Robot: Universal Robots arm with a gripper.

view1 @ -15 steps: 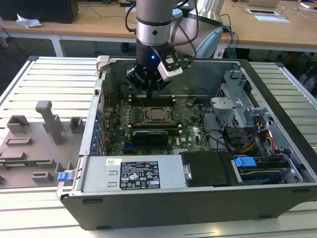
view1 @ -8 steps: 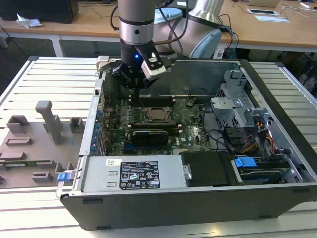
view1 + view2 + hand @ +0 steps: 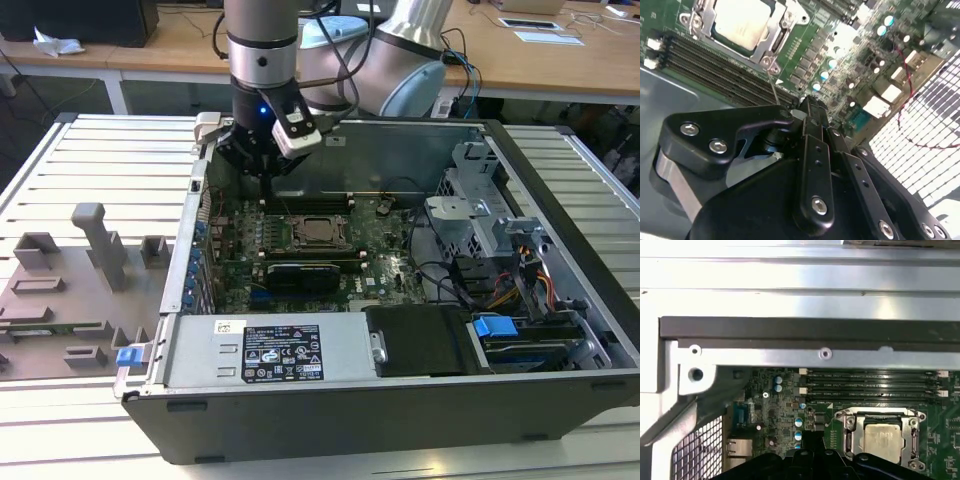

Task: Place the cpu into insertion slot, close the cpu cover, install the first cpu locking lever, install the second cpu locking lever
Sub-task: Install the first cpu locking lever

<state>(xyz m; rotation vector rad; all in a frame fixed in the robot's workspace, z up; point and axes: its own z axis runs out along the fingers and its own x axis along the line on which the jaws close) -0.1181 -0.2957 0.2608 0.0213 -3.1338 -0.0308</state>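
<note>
CPU [image 3: 882, 438] seated, cpu cover [image 3: 852, 432] down; gripper [image 3: 807, 107] fingers pressed together, near thin locking lever [image 3: 773, 90]. Lever step 1 in hand; needs precise hooking.

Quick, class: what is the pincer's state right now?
Pincer: closed, holding nothing visible, above the motherboard beside the cpu.

The cpu [image 3: 882, 438] showed dull silver-grey inside its shiny silver cpu cover [image 3: 849, 426], amid green circuit board [image 3: 385, 255]; the pincer [image 3: 807, 107] was black, the memory slots [image 3: 870, 385] dark.
</note>
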